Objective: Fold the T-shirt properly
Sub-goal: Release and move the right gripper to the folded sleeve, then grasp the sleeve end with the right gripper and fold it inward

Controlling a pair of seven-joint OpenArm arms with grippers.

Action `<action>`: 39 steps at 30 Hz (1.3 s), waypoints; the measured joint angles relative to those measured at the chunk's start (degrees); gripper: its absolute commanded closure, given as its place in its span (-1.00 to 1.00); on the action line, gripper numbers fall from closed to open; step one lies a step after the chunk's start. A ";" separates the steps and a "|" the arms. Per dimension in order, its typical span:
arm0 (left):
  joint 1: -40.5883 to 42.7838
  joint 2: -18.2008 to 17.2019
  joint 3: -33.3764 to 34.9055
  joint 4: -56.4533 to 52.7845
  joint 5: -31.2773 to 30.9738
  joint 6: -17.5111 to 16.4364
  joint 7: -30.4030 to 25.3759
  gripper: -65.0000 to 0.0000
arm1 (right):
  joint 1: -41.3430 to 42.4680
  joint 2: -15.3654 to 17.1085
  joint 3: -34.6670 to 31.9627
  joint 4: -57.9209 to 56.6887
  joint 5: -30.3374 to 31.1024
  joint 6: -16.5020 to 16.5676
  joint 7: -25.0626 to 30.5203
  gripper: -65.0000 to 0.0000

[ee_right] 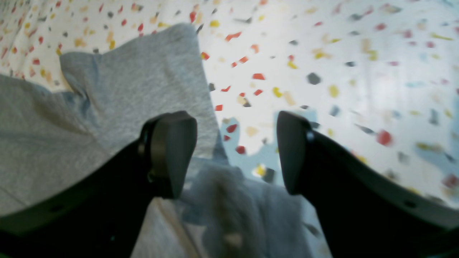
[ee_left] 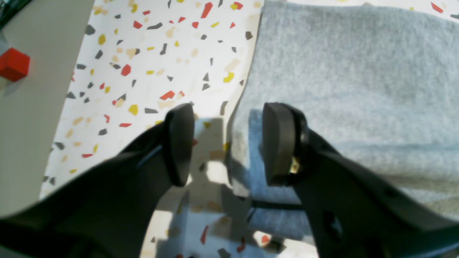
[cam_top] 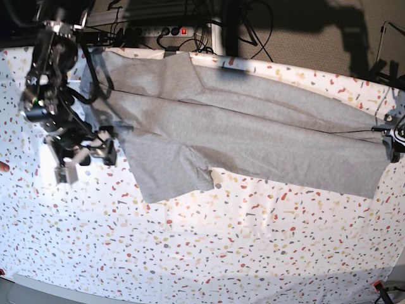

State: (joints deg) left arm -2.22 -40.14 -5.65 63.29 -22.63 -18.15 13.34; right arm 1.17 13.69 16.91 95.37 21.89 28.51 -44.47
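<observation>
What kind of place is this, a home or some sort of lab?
Most likely a robotics lab or test bench, not a home. A grey T-shirt lies spread on a speckled tabletop, a power strip with tangled cables sits behind the table, and a robot arm's hand hangs over it.

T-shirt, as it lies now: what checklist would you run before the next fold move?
1. Left pincer open, nothing held: ok.
2. Right pincer open, nothing held: ok.
3. T-shirt fully on the table: not ok, its far edge runs along the table's back edge.
4. Cloth flat: not ok, long creases run across the body and one sleeve sticks out toward the front.
5. Lettering side up or down: cannot tell.
</observation>
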 measured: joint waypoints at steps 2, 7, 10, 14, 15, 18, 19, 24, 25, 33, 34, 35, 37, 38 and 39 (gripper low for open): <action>0.00 0.00 0.00 0.00 0.04 0.04 -0.68 0.08 | 3.98 -0.11 -2.32 -4.74 -0.09 0.02 0.20 -0.20; -0.02 0.02 0.00 0.02 -2.05 0.02 -0.85 0.08 | 12.94 -0.37 -9.11 -16.37 -4.83 0.04 0.31 -0.20; 0.00 -0.02 0.00 0.04 -3.06 0.09 -1.53 0.08 | 18.05 -1.62 -11.50 -23.89 -7.69 0.02 0.33 -0.20; -0.02 0.02 0.00 0.17 -4.46 0.07 -1.53 0.08 | 23.71 -3.56 -11.82 -34.21 -11.26 0.04 0.96 -0.20; -0.02 0.02 0.00 0.37 -4.42 0.13 -1.53 0.08 | 24.72 -3.65 -11.82 -36.30 -11.41 0.02 0.72 -0.20; -0.02 -0.02 0.00 1.14 -4.42 0.20 -1.55 0.08 | 27.39 -3.65 -11.80 -41.20 -12.59 0.02 0.81 -0.20; -0.02 0.00 0.00 1.44 -4.39 0.17 -1.53 0.08 | 28.22 -3.67 -11.80 -42.47 -13.42 0.02 0.85 -0.20; -0.02 0.00 0.00 2.73 -4.42 0.17 -1.55 0.08 | 29.31 -3.72 -11.80 -45.55 -14.25 0.07 1.29 0.03; -0.02 0.02 0.00 2.97 -4.42 0.17 -1.55 0.08 | 29.40 -3.72 -11.80 -46.03 -14.27 0.07 1.38 0.13; -0.02 0.00 0.00 4.11 -4.44 0.17 -2.67 0.08 | 29.59 -4.83 -11.72 -46.34 -15.15 2.43 -0.61 0.88; -0.02 0.00 0.00 4.11 -4.44 0.15 -2.64 0.08 | 29.59 -4.83 -11.69 -46.34 -15.13 2.43 -0.68 1.00; -0.02 0.00 0.00 4.11 -4.42 0.17 -2.67 0.08 | 29.62 -4.83 -11.69 -46.34 -15.13 2.47 -0.85 1.00; 0.00 0.00 0.00 4.11 -4.44 0.17 -2.64 0.08 | 29.66 -4.83 -11.69 -46.34 -15.15 2.84 -1.51 1.00; -0.02 0.00 0.00 4.11 -4.42 0.17 -2.67 0.08 | 29.77 -4.83 -11.72 -46.27 -15.78 3.54 -1.70 1.00; -0.02 0.00 0.00 4.11 -4.44 0.15 -2.67 0.08 | 29.77 -5.01 -11.69 -45.70 -16.02 4.24 -2.27 1.00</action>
State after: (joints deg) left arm -2.24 -40.14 -5.65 67.40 -27.07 -18.00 10.68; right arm 30.94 8.69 5.21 49.67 5.87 32.75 -46.74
